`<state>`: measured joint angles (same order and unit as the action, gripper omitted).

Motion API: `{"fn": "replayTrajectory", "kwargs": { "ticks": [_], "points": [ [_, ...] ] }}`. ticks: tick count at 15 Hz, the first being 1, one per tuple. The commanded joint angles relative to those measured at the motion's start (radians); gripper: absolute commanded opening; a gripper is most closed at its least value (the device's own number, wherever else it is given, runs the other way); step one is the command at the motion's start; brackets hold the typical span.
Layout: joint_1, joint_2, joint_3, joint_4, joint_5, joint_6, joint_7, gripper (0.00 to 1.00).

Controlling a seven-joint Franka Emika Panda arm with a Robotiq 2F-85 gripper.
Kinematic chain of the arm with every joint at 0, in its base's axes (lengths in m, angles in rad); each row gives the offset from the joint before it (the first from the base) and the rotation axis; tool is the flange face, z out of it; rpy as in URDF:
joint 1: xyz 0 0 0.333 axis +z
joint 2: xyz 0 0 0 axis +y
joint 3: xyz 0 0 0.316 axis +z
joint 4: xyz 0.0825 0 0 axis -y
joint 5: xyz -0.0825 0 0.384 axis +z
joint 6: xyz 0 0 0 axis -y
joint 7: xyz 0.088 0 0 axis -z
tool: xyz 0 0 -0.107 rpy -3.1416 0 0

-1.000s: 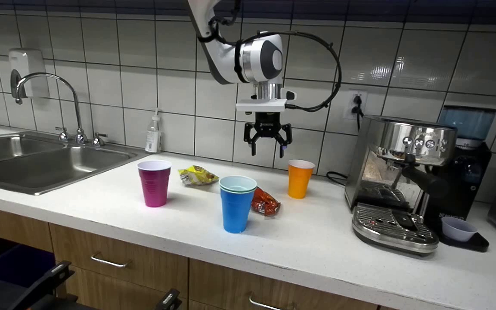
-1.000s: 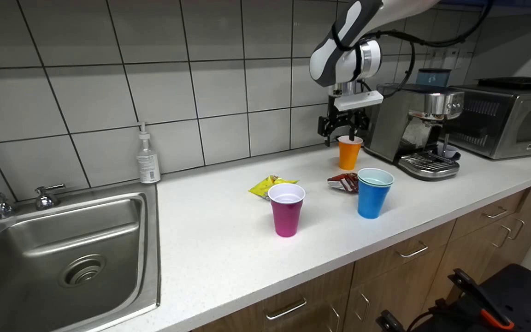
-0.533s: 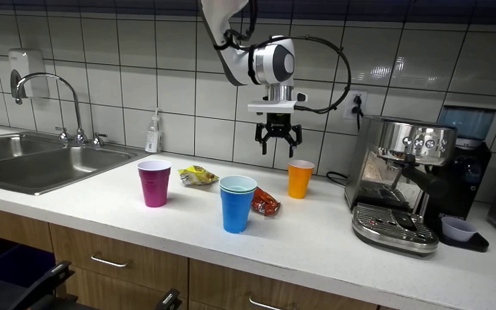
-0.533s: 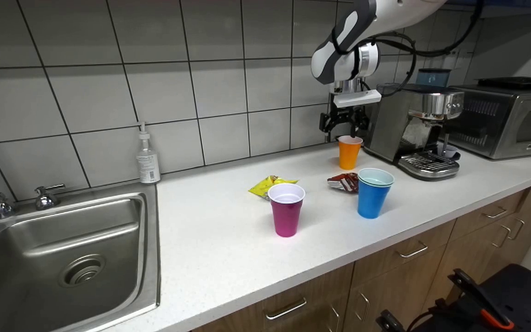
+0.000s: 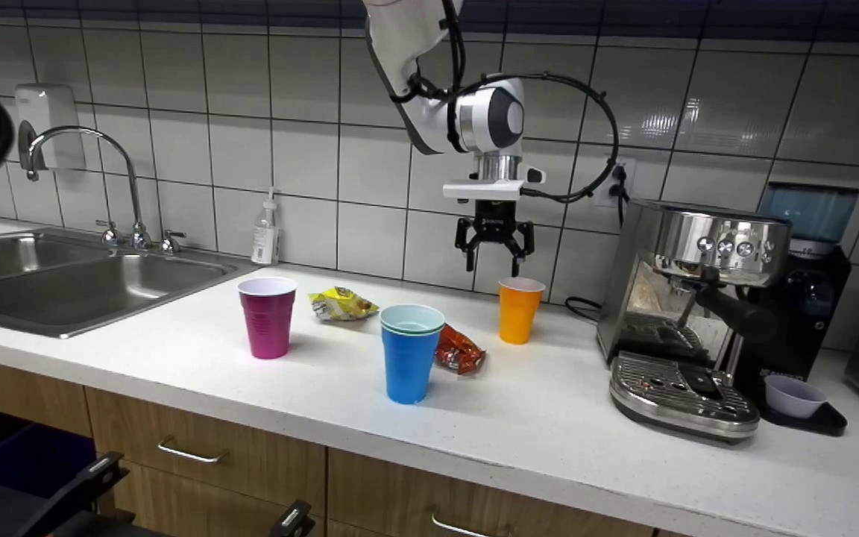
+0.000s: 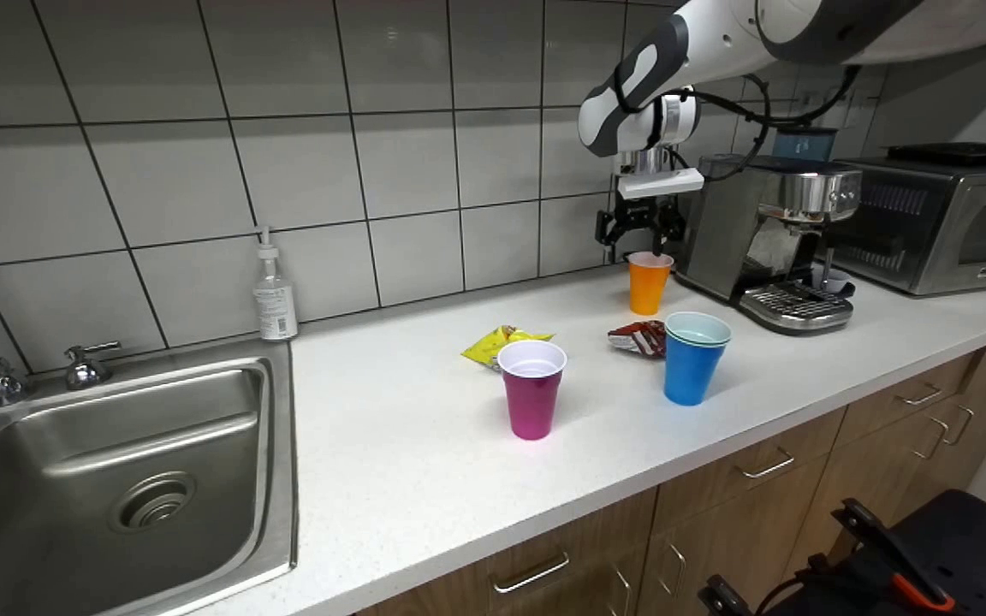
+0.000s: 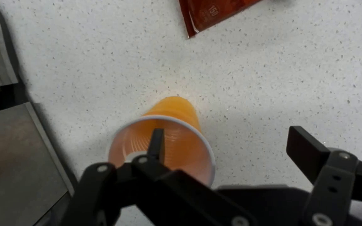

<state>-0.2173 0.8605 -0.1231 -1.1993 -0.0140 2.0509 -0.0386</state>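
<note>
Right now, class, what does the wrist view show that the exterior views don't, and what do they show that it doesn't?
Only the wrist view: deep inside the orange cup, and the printed 150 on the red packet.
Only the exterior views: the magenta cup, blue cup, yellow packet, soap bottle and sink.
Shared by all: orange cup, red packet, countertop, the open, empty gripper and the coffee machine.

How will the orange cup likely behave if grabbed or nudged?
Probably light and squeezable: the orange cup looks like thin plastic. May tip if pushed high: it stands upright on a base narrower than its mouth. If knocked over, it may roll in an arc, given its round, tapered wall.
</note>
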Motion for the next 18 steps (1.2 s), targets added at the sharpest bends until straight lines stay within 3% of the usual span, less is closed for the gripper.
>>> {"fn": "replayTrajectory", "kwargs": {
  "ticks": [1,13,14,15,18],
  "points": [
    [-0.021,0.094,0.007,0.171,0.021,-0.101,0.024,1.00],
    [-0.046,0.257,0.010,0.426,0.024,-0.242,0.045,1.00],
    [-0.047,0.267,0.011,0.442,0.023,-0.251,0.045,0.75],
    [-0.048,0.277,0.010,0.458,0.022,-0.261,0.043,0.72],
    [-0.052,0.304,0.012,0.501,0.022,-0.290,0.042,0.49]
  ]
}}
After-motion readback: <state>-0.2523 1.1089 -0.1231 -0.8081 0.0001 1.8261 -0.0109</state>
